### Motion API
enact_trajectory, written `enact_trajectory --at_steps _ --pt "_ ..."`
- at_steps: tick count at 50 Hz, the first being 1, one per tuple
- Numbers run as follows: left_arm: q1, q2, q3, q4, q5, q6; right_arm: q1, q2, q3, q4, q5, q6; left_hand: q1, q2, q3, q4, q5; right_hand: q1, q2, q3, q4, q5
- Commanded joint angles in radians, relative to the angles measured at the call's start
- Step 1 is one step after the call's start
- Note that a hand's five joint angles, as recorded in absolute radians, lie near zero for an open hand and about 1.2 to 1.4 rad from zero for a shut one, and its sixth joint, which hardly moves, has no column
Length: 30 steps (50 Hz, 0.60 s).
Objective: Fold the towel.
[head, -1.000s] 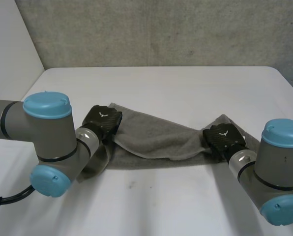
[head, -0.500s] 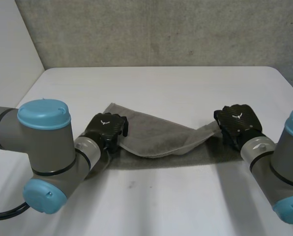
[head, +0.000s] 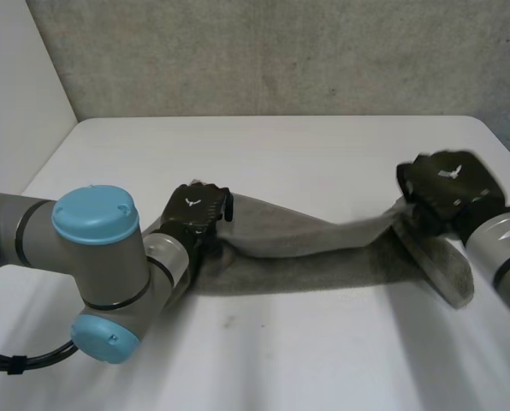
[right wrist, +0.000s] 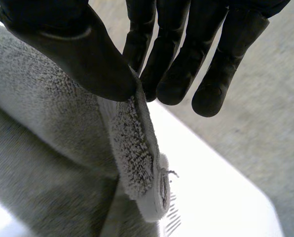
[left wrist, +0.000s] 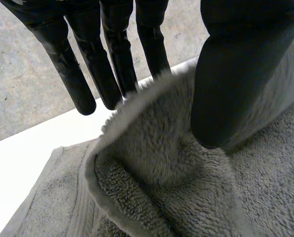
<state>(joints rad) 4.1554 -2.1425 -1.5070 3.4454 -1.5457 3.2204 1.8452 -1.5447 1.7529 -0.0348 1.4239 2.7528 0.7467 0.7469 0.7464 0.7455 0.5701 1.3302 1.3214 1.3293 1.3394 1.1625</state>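
You have the towel (head: 311, 241) lengthwise between two hands: left hand (head: 195, 210) open at one end, right hand (head: 447, 181) pinching the other.

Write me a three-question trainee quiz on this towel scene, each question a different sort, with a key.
1. True or false: the right robot hand pinches an edge of the towel between thumb and fingers.
2. Pick one. Between the left robot hand and the right one, the towel is: A) balled up; B) stretched out; C) folded into a neat square.
3. Fill in: the table under the towel is ____ in colour.

Key: 1 true; 2 B; 3 white.
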Motion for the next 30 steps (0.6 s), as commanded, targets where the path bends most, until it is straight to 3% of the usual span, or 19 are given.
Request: enact_trajectory --at_steps 1,9,18,21,30 --pt "-0.003 -0.025 0.011 0.008 -0.001 0.001 -0.060 -0.126 -0.029 0.061 -0.069 0.002 0.116 0.115 0.116 0.117 0.118 0.066 0.075 0.067 0.057 0.059" --pt "-0.011 -0.030 0.008 0.006 -0.010 0.001 -0.073 -0.152 -0.032 0.069 -0.083 0.013 0.142 0.142 0.142 0.143 0.144 0.066 0.075 0.067 0.057 0.059" --pt "-0.001 -0.007 -0.016 -0.005 -0.151 0.013 -0.159 -0.147 -0.039 0.062 -0.083 0.013 0.145 0.145 0.145 0.146 0.147 0.066 0.075 0.067 0.057 0.059" --pt "0.000 0.004 -0.022 -0.006 -0.157 0.013 -0.204 -0.144 -0.049 0.064 -0.091 0.016 0.160 0.159 0.160 0.161 0.162 0.066 0.075 0.067 0.057 0.059" --pt "0.009 0.021 -0.064 -0.063 -0.159 0.019 -0.210 -0.135 -0.042 0.062 -0.091 0.016 0.409 0.408 0.409 0.410 0.411 0.066 0.075 0.067 0.057 0.059"
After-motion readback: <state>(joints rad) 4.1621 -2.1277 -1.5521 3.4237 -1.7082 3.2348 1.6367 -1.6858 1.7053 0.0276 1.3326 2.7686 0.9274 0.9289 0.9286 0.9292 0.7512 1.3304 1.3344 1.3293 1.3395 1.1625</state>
